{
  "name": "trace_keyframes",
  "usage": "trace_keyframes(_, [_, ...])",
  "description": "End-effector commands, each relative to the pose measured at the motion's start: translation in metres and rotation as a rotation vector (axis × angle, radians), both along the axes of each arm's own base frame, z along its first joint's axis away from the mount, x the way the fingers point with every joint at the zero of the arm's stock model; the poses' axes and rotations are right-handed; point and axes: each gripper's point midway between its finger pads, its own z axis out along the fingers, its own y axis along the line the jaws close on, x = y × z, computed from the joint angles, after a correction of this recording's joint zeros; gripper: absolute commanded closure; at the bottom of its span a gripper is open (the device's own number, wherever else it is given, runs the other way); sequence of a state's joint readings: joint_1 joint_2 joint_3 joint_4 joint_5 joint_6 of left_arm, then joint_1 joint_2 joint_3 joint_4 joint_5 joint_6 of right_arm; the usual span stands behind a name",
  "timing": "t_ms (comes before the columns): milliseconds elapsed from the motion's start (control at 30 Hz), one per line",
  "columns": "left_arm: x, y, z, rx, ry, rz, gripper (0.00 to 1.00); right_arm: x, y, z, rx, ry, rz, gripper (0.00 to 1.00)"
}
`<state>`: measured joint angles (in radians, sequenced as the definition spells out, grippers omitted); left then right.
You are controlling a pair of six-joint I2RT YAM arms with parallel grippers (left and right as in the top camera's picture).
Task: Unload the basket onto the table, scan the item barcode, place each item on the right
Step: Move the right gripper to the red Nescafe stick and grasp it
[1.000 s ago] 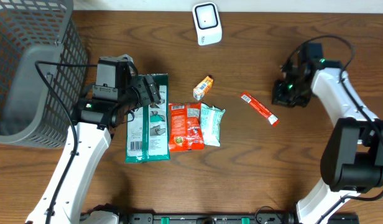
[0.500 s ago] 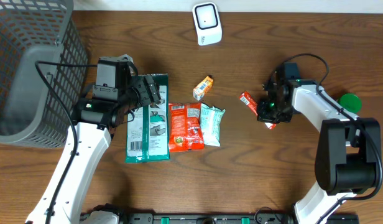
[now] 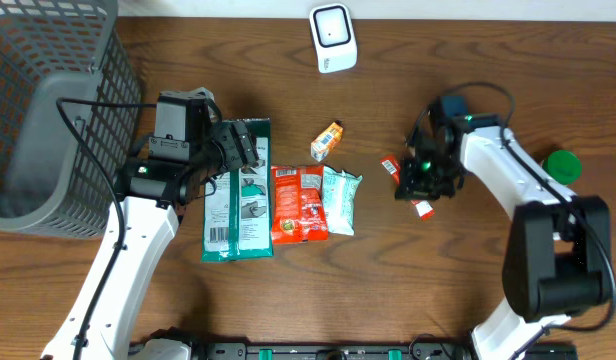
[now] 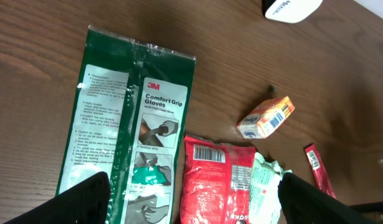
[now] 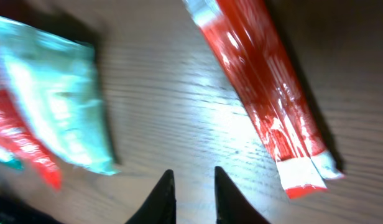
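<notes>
The red stick packet lies flat on the wooden table, nearer the robot than the white scanner and off to the scanner's right. In the overhead view only its 2 ends show, because the right gripper hangs directly over its middle. From the right wrist camera, the gripper's 2 fingertips stand a narrow gap apart with bare wood between them. They hold nothing, and the packet lies just beside them.

Straight in front of the scanner, between it and the robot, sits a small orange-and-white box. Further toward the robot, 3 packs lie side by side, edges touching or overlapping: a pale green pouch, a red pouch with its barcode facing up, and a long green 3M Comfort Grip Gloves pack furthest to the scanner's left.

The left gripper hovers over the far end of the gloves pack with its fingers spread wide and nothing in them.

A grey mesh basket stands well to the scanner's left. A small round green object shows far to the scanner's right, beyond the right arm.
</notes>
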<state>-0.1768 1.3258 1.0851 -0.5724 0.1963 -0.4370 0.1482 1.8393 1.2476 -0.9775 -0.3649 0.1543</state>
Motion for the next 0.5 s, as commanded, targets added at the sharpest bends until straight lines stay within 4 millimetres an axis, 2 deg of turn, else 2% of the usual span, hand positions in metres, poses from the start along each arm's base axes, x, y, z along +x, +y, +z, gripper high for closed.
trace_keyframes(0, [0.002,0.001,0.003,0.011,-0.011,-0.008,0.14,0.018,-0.004,0.035,-0.042,-0.147,0.060,0.81])
trace_keyframes(100, [0.002,0.001,0.002,0.011,-0.010,-0.008,0.14,0.021,-0.023,0.036,-0.144,-0.176,0.051,0.79])
trace_keyframes(367, [0.002,0.001,0.003,0.011,-0.011,-0.008,0.14,0.016,-0.037,0.019,-0.171,-0.170,0.123,0.66])
trace_keyframes(467, [0.002,0.001,0.002,0.011,-0.010,-0.008,0.14,0.016,-0.050,0.010,-0.222,-0.173,0.114,0.67])
